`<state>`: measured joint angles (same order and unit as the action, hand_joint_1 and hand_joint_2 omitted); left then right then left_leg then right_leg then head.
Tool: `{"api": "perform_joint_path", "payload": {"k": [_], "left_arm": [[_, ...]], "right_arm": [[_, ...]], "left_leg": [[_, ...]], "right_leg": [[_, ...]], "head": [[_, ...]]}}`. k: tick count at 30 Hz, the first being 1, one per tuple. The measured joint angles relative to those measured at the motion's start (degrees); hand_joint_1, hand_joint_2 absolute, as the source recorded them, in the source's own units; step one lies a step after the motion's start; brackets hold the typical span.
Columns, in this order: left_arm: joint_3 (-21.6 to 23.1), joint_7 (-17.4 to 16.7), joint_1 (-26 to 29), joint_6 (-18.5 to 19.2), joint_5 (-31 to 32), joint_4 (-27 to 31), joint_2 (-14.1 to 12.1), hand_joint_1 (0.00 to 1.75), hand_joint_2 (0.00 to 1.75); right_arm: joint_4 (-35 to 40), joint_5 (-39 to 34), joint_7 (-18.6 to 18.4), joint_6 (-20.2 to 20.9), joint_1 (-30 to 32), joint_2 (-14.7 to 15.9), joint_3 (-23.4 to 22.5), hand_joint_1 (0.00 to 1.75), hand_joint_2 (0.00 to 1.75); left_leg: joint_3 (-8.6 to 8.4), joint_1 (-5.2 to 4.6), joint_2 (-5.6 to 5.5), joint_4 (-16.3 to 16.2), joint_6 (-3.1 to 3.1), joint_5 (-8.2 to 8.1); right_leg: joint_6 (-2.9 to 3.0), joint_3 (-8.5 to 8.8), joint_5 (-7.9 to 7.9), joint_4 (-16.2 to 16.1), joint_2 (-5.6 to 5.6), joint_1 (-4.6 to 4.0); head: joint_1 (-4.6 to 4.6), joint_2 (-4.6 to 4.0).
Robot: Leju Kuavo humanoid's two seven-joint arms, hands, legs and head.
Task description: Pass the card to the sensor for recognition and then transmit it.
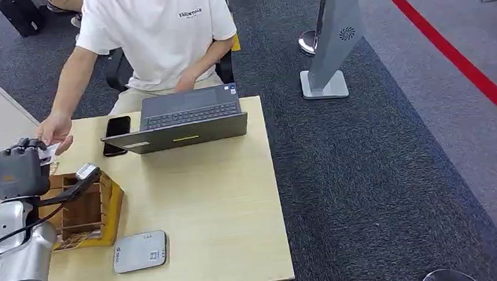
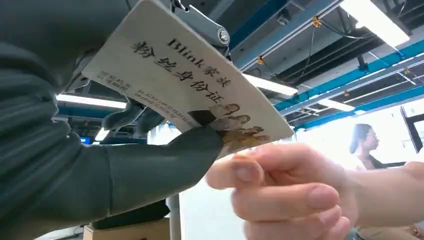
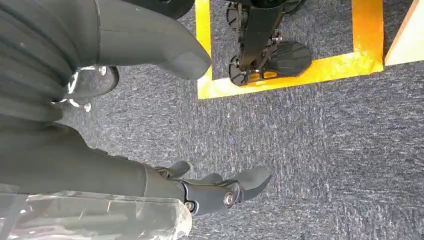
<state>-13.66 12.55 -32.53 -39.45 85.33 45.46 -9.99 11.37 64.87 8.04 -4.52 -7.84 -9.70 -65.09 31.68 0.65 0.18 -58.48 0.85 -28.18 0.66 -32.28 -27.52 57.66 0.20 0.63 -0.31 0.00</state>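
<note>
Silver-armed, the left hand [image 1: 17,171] stands raised at about 9 o'clock of the wooden table [image 1: 217,202], over its near-left edge, and grasps the card [image 2: 185,82], which the left wrist view shows pinched under the thick thumb with printed characters facing the camera. A person's hand [image 1: 55,132], reaching in from 11 o'clock, has its fingertips [image 2: 250,172] at the card's free edge, so the step in hand reads as the handover, the final part of the task. To do it well, the robot should hold the card level and steady, release only once the person's pinch is firm, and then draw straight back toward its own body. Just below the hand at 8 o'clock sits a wooden compartment box [image 1: 89,211], a snag risk if the arm drops; a grey sensor pad [image 1: 140,251] lies near the front edge at 6 o'clock. Farther right, at 12 o'clock, a black phone [image 1: 117,131] and an open laptop [image 1: 188,118] crowd the far edge, while the table's centre and right half give open room. Hanging over grey carpet, the right hand [image 3: 220,190] is released and holds nothing.
</note>
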Motion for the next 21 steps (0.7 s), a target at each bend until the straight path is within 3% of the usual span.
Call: {"api": "perform_joint_path", "payload": {"k": [14, 17, 21], "left_arm": [[0.00, 2.06, -0.01, 0.00, -2.43, -1.09, 0.11, 1.75, 1.75], [0.00, 4.81, 0.59, 0.00, -2.67, -0.39, 1.18, 1.75, 1.75], [0.00, 10.59, 4.42, -0.02, -4.04, 6.59, 5.50, 1.75, 1.75]], "right_arm": [[0.00, 0.00, 0.17, 0.00, 0.05, 0.00, 0.02, 0.00, 1.75], [0.00, -0.18, 0.18, -0.04, 0.13, 0.00, 0.00, 0.00, 1.75], [0.00, -0.70, 0.17, -0.28, 0.44, 0.00, 0.00, 0.00, 1.75]], "left_leg": [[0.00, 0.00, 0.00, 0.00, 0.00, 0.00], [0.01, -0.01, -0.01, -0.01, 0.00, 0.00], [0.05, -0.04, -0.03, -0.03, -0.02, -0.02]], "right_leg": [[0.00, 0.00, 0.00, 0.00, 0.00, 0.00], [0.00, 0.00, 0.00, 0.00, -0.01, 0.01], [-0.01, 0.00, 0.00, -0.01, -0.02, 0.06]], "head": [[-0.02, 0.00], [-0.02, 0.00], [0.00, 0.00]]}}
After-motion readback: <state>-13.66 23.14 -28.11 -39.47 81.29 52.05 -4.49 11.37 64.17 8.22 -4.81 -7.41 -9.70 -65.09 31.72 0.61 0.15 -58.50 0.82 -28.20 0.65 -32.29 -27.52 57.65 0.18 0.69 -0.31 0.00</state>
